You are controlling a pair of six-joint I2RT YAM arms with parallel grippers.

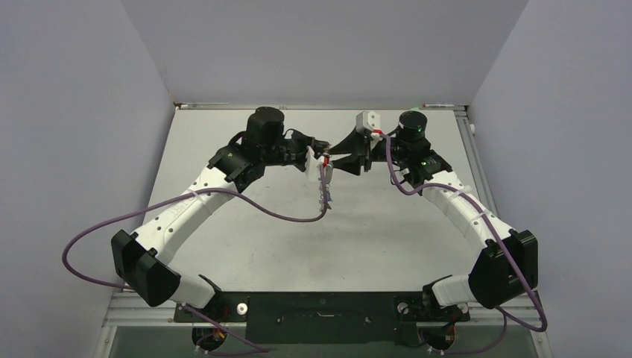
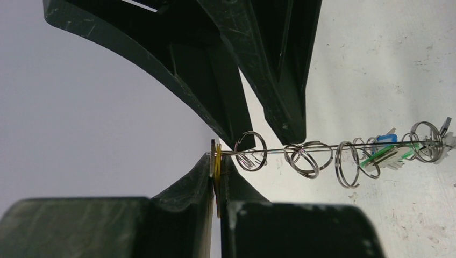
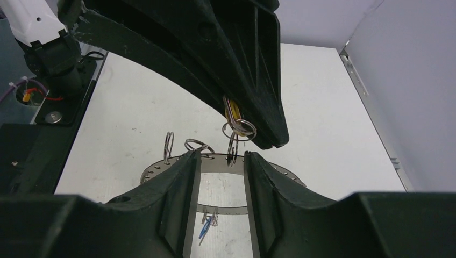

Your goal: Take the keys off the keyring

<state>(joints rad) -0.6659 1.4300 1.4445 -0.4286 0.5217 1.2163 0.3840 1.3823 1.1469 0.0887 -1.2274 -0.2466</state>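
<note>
- The left end effector (image 2: 216,172) is pinched shut on the yellow key (image 2: 218,164), with a thin grey piece pressed flat beside it between the pads.
- The keyring (image 3: 158,167), a flat grey band with small holes along its rim, starts right at those closed fingertips. In the left wrist view it shows edge-on as a thin line reaching away over the worktop (image 1: 246,246).
- Small wire split rings (image 2: 251,150) sit along the keyring. One is just beside the left fingertips and the others are spaced further out.
- The other keys (image 2: 384,150), with blue and green heads, cluster at the far end of the keyring, well apart from both end effectors. In the right wrist view they hang below the band.
- The right end effector (image 3: 222,158) faces the left one, tip to tip, near the far middle of the worktop. Its jaws stand partly apart with a clear gap.
- The keyring's near rim runs across that gap, and one split ring stands between the fingers (image 2: 290,126), which are closing around the band.
- Whether the right fingertips touch the band cannot be told.
</note>
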